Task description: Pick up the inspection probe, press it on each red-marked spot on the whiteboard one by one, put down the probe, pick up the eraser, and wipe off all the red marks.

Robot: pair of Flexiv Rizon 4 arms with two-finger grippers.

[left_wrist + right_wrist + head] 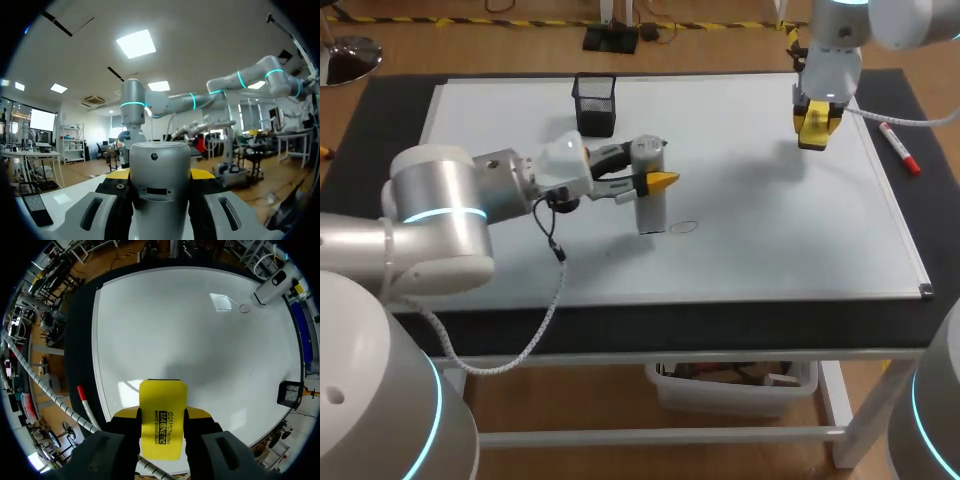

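On the large white whiteboard [770, 230] a black mesh pen cup [594, 103] stands near the far edge. Just in front of it, the left claw [655, 178] is clenched on the silver cylindrical inspection probe [650, 212], which is held upright with its lower end in the air above the board (beside a faint red ring mark [684, 227], not on it). Further right, the right claw [817, 125] hangs above the board grasping the flat yellow rectangular eraser [161, 417], and a white marker with a red cap [899, 148] lies on the dark tabletop [380, 110] just beside the whiteboard's right edge.
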